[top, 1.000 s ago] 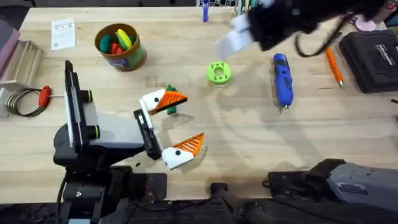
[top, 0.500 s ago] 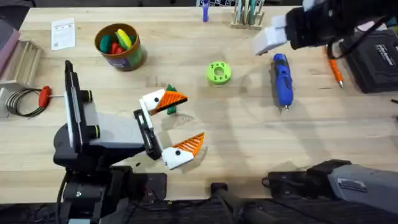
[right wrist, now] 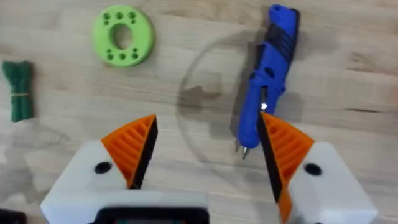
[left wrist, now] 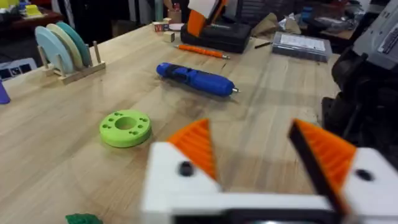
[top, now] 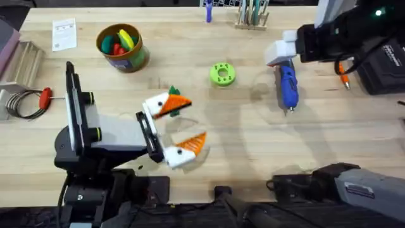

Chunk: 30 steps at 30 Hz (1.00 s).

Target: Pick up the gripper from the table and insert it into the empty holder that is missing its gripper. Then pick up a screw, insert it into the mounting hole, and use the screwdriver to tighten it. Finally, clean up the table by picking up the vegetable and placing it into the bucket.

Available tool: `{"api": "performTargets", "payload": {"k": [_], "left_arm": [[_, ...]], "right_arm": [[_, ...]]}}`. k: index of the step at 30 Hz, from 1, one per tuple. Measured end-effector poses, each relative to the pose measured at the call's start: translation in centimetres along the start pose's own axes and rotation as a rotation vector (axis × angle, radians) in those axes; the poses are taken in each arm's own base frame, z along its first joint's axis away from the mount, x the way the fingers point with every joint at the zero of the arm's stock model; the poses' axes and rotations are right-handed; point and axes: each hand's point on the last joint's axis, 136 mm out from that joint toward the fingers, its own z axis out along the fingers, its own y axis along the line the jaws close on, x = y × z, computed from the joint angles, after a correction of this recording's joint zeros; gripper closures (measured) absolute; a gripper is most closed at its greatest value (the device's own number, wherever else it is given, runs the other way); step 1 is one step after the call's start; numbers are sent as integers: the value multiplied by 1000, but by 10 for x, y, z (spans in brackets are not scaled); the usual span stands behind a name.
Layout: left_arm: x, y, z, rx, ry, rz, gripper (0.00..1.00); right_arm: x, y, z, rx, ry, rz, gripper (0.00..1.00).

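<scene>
The blue screwdriver [top: 286,82] lies on the table right of centre, tip toward the front edge. My right gripper [top: 280,52] hovers open over its rear end. In the right wrist view the screwdriver [right wrist: 272,62] runs alongside one orange pad of that gripper [right wrist: 208,124]. My left gripper [top: 175,126] stands open at mid-table with nothing between its fingers. The dark green vegetable [top: 173,92] lies partly hidden behind its far finger [top: 166,103]. The bucket [top: 121,48] stands at the back left. The small gripper piece, the holder and the screw are out of view.
A lime-green disc [top: 222,73] lies between the vegetable and the screwdriver. Near the right arm are a thin orange tool [top: 342,74] and a black case [top: 378,60]. A red-handled tool [top: 44,97] lies at the left edge, a disc rack [top: 252,15] at the back.
My right arm has swung right and down from above the table's back to just over the screwdriver's rear end. The left arm has barely shifted.
</scene>
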Motion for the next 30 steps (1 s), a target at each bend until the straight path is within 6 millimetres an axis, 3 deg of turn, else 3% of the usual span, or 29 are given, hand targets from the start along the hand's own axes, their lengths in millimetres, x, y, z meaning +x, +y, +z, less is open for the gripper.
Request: {"api": "performTargets", "payload": {"k": [5,6,14,18,22,30], "left_arm": [[0,1,0,-7,0,2,931],[0,2,0,-10,-1,8,981],[0,2,0,-13,-1,10,995],[0,2,0,-13,-1,10,995],[0,2,0,-13,-1,10,995],[0,2,0,-13,-1,10,995]], "right_arm": [[4,-22,11,59,5,72,36],[4,-28,14,69,4,89,36],[11,-71,46,131,-25,237,31],[12,-91,50,156,-41,279,11],[3,-103,48,171,-81,257,10],[11,-114,57,187,-26,186,10]]}}
